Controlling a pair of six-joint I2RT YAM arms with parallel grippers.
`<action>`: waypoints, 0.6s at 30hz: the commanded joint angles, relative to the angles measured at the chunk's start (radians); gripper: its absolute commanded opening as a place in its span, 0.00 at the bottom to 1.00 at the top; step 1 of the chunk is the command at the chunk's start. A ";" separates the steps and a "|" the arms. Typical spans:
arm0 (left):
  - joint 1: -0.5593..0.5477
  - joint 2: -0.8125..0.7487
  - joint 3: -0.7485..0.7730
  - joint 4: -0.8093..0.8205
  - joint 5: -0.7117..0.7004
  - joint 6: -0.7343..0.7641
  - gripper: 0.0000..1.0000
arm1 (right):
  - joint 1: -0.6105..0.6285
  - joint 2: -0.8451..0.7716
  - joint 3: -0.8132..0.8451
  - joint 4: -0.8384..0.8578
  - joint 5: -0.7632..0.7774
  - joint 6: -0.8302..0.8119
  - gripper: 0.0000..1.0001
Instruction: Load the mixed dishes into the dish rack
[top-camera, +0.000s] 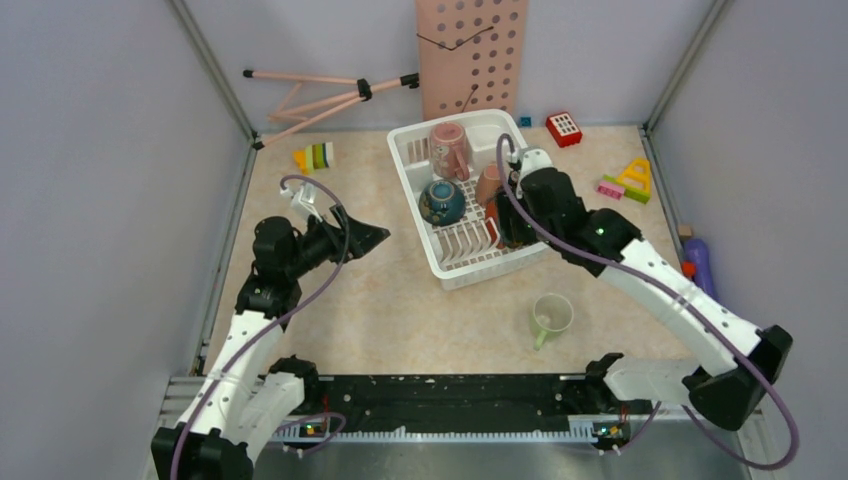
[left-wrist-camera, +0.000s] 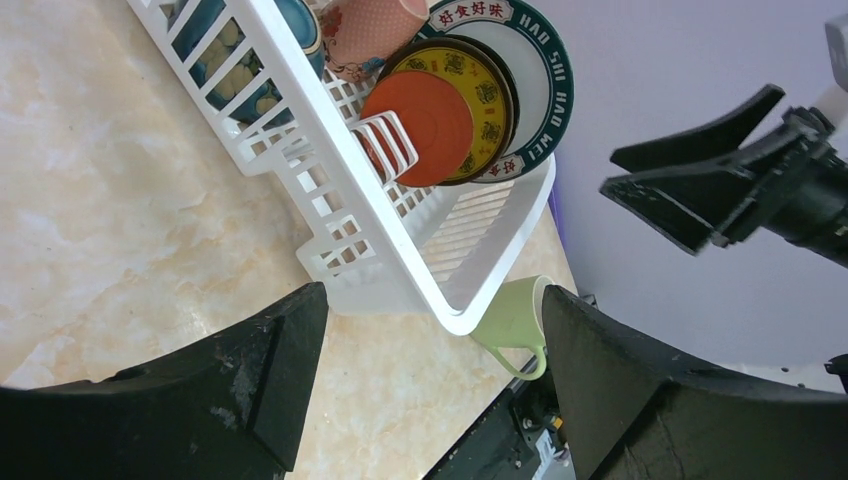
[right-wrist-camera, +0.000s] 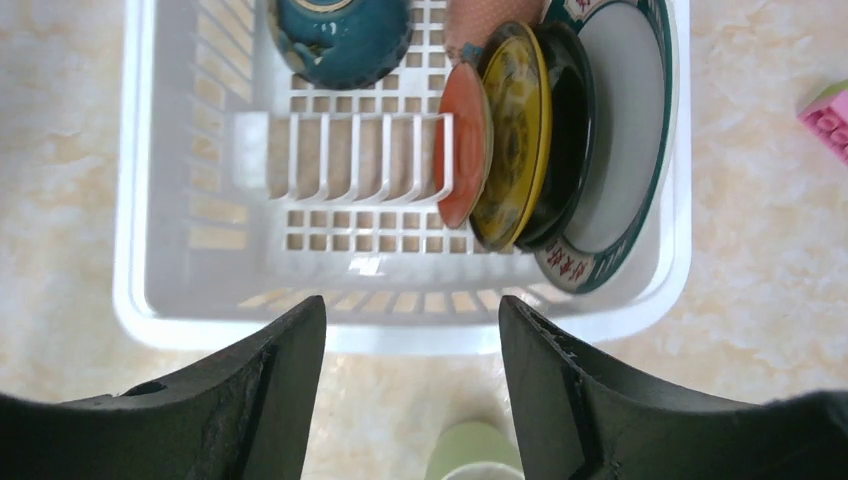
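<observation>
The white dish rack stands at the table's middle back. In it are a pink mug, a blue-outside bowl and a small cup. On edge in the prongs stand an orange-red saucer, a yellow plate, a black plate and a lettered-rim plate. A pale green mug stands upright on the table in front of the rack. My right gripper is open and empty above the rack's near right part. My left gripper is open and empty, left of the rack.
A pink pegboard and a folded tripod lean at the back wall. Toy blocks lie at back left, back right and right. A purple bottle lies by the right wall.
</observation>
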 joint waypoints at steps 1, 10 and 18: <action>-0.004 -0.002 -0.012 0.034 0.024 0.004 0.83 | -0.006 -0.069 -0.018 -0.226 -0.113 0.140 0.65; -0.004 -0.001 -0.034 0.076 0.044 -0.025 0.83 | 0.012 -0.160 -0.142 -0.467 -0.139 0.303 0.68; -0.004 -0.021 -0.026 0.040 0.046 -0.002 0.83 | 0.012 -0.178 -0.341 -0.352 -0.244 0.356 0.65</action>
